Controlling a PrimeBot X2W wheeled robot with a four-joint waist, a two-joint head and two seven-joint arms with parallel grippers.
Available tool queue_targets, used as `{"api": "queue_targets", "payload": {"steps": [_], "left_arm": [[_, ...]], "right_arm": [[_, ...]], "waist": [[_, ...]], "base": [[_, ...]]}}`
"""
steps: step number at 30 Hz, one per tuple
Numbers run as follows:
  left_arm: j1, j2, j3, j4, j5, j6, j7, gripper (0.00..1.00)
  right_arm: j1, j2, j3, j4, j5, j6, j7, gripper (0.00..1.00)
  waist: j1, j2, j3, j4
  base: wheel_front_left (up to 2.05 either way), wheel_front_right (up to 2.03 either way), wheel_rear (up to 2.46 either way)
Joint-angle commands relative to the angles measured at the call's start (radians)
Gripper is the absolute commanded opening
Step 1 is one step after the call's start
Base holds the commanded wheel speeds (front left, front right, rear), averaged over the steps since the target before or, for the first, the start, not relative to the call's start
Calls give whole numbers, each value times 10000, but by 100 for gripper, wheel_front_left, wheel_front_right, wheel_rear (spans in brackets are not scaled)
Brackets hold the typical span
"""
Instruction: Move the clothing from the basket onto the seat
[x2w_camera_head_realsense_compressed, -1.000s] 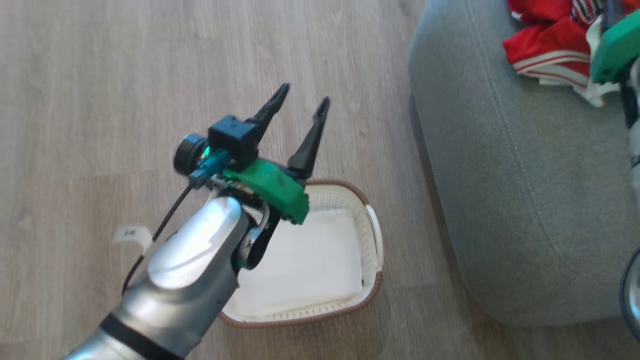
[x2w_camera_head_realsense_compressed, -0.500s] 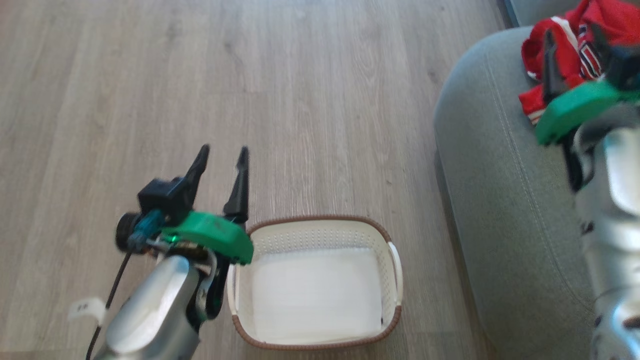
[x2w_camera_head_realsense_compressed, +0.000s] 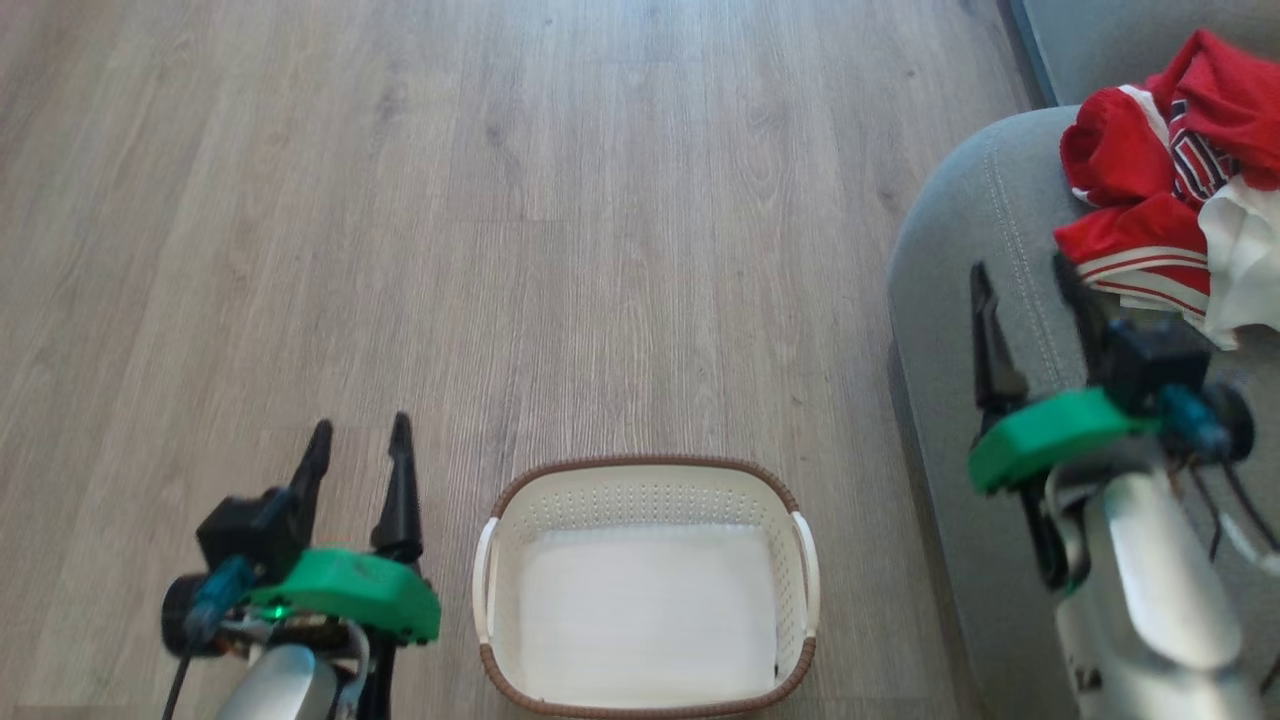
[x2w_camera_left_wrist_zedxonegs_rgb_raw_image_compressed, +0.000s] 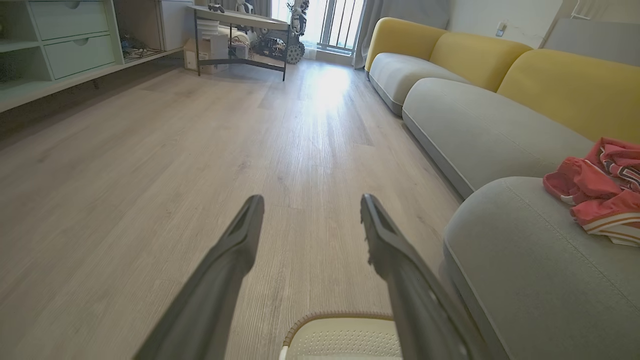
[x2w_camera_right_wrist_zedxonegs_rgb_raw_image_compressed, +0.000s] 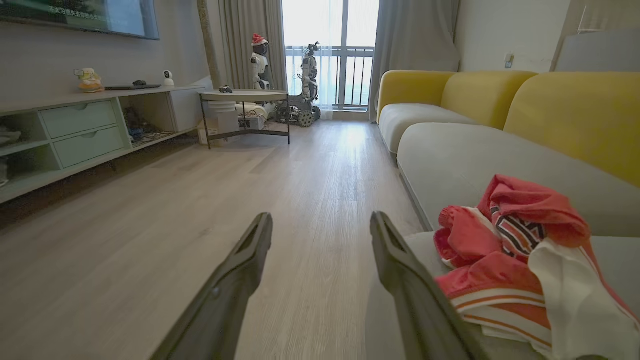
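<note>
Pale wood-plank floor (x2w_camera_head_realsense_compressed: 600, 200) (a living room's) bears the basket (x2w_camera_head_realsense_compressed: 640, 492) beside the seat (x2w_camera_head_realsense_compressed: 945, 300).

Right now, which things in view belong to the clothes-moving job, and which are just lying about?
Job: clothing, piled on the seat; basket, empty; left gripper and right gripper, both open and empty.
Lying about: round table, drawer unit, yellow backrests, robot figures.

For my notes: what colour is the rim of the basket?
Brown, on the cream-white basket; clearest in the head view.
</note>
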Motion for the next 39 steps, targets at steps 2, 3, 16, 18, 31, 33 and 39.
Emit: {"api": "queue_targets", "payload": {"steps": [2, 3, 16, 18, 31, 33, 39], "left_arm": [[-85, 216, 610, -471, 129, 106, -125, 100], [86, 219, 715, -564, 174, 120, -125, 100], [1756, -22, 1693, -1439, 649, -9, -126, 100], [1889, -63, 1783, -1516, 719, -63, -126, 100], [2326, -360, 2203, -1462, 1039, -353, -126, 100], [2320, -387, 2245, -1419, 1079, -387, -126, 100], [2308, -453, 2337, -1304, 1123, -477, -126, 100]], "right_arm": [[151, 122, 499, -621, 392, -4, -93, 100], [382, 123, 622, -788, 564, -4, -93, 100], [2449, 126, 905, -1970, 1270, -4, -93, 100], [2601, 126, 812, -2084, 1243, -4, -93, 100], [3075, 127, 648, -2246, 1460, -4, -93, 100], [3071, 127, 632, -2224, 1456, -4, -93, 100], [3033, 127, 581, -2147, 1443, -4, -93, 100]], "waist": [[1, -1, -38, 6], [1, -1, -57, 2], [1, -1, -465, 194], [1, -1, -497, 222], [1, -1, -620, 185], [1, -1, -622, 181], [1, -1, -621, 186]], "base": [[0, 0, 0], [0, 0, 0], [0, 0, 0], [0, 0, 0], [0, 0, 0], [0, 0, 0], [0, 0, 0]]}}
